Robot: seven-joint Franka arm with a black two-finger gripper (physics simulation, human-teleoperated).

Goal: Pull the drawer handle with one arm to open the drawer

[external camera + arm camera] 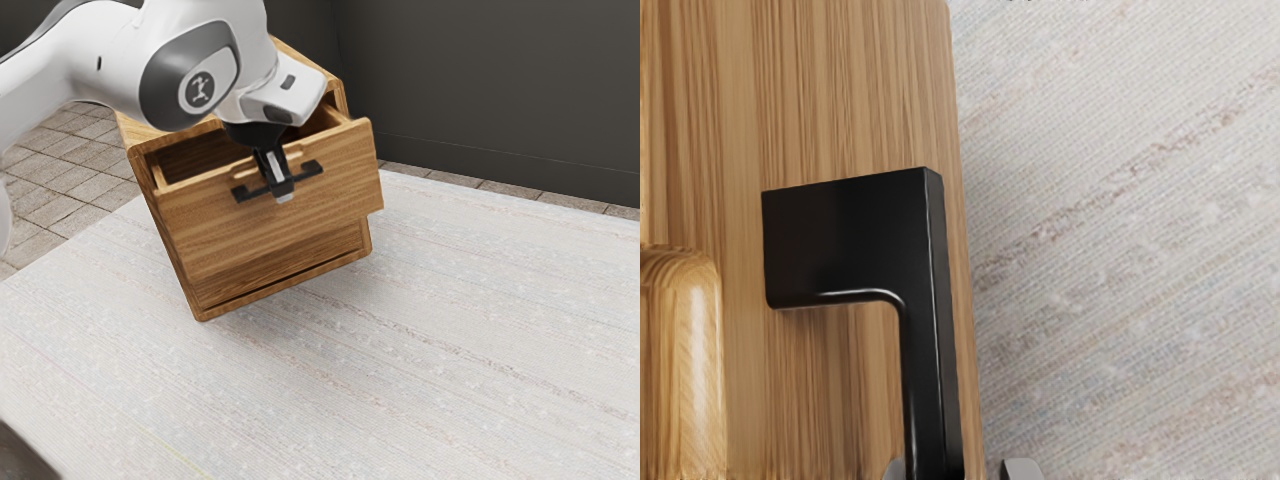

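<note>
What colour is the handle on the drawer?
Black. The handle shows best in the wrist view.

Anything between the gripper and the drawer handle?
Nothing: in the exterior view the gripper sits right at the black handle of the partly open drawer.

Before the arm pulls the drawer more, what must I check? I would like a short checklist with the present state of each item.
1. Gripper at the handle: ok, it sits at the bar's middle.
2. Drawer moving out of the cabinet: ok, it is partly open and its inside shows.
3. Path ahead of the drawer over the table: ok, it is bare.
4. Travel left before the drawer's stop: cannot tell.
5. Cabinet fixed against sliding with the pull: cannot tell.
</note>
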